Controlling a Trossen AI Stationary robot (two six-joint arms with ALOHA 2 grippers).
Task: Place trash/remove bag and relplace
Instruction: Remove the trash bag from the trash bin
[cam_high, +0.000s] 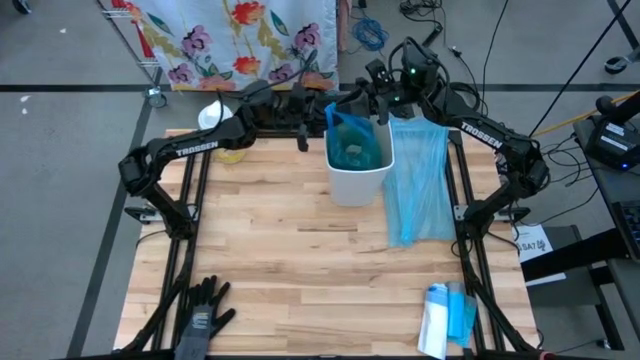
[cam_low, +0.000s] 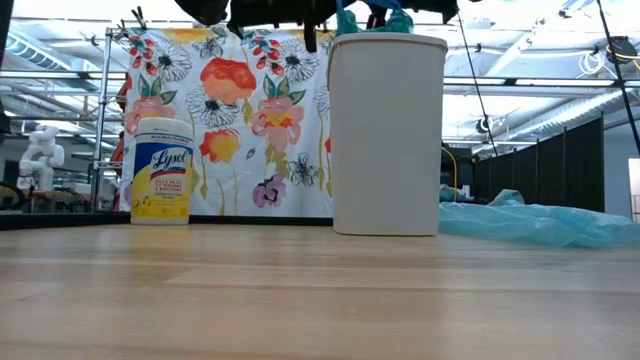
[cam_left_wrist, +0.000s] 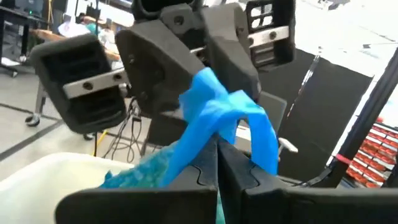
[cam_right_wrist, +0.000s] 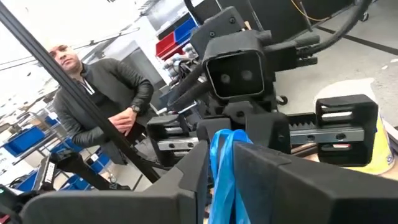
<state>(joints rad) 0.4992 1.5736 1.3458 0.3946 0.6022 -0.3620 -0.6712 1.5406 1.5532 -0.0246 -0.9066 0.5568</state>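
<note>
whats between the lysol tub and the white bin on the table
Bare wood: in the low view, only tabletop separates the Lysol tub from the white bin.

The word "TROSSEN" is showing in white letters on the left arm (cam_high: 196, 149). The same word is showing on the right arm (cam_high: 481, 131). The yellow wipes tub (cam_low: 161, 170) is showing the name "Lysol" on its label. The small words under it are too tiny to read.
</note>
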